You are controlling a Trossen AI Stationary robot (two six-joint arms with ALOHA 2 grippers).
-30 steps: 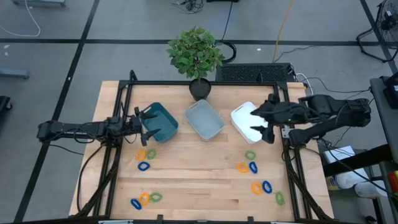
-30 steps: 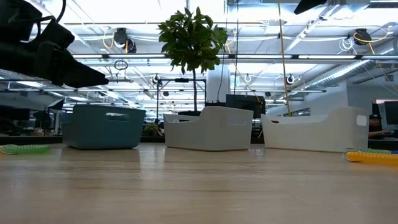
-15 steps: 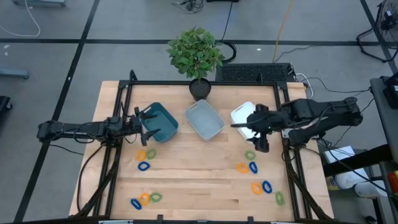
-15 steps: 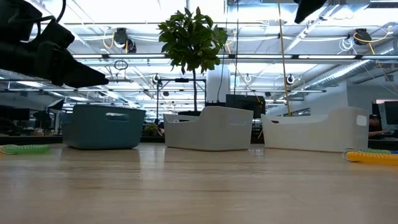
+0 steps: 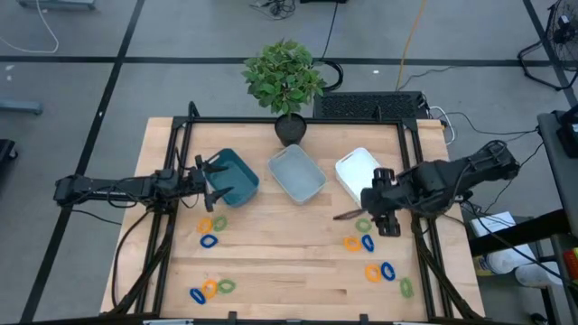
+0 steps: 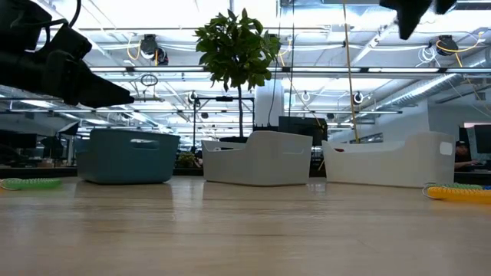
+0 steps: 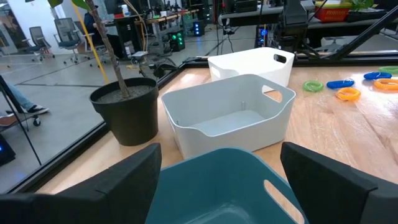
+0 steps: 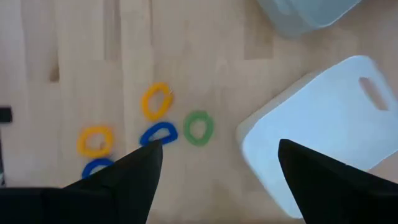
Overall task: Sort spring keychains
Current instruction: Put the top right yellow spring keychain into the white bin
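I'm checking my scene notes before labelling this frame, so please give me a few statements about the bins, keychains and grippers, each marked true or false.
1. The right gripper hangs open above the green spring keychain beside the white bin. True.
2. The left gripper is shut on a blue keychain. False: it is open and empty, at the teal bin.
3. Three bins stand in a row in front of the potted plant. True.
4. The grey-blue bin already holds keychains. False: it looks empty inside.
5. All the keychains lie in one pile. False: they lie in four separate clusters on the table.
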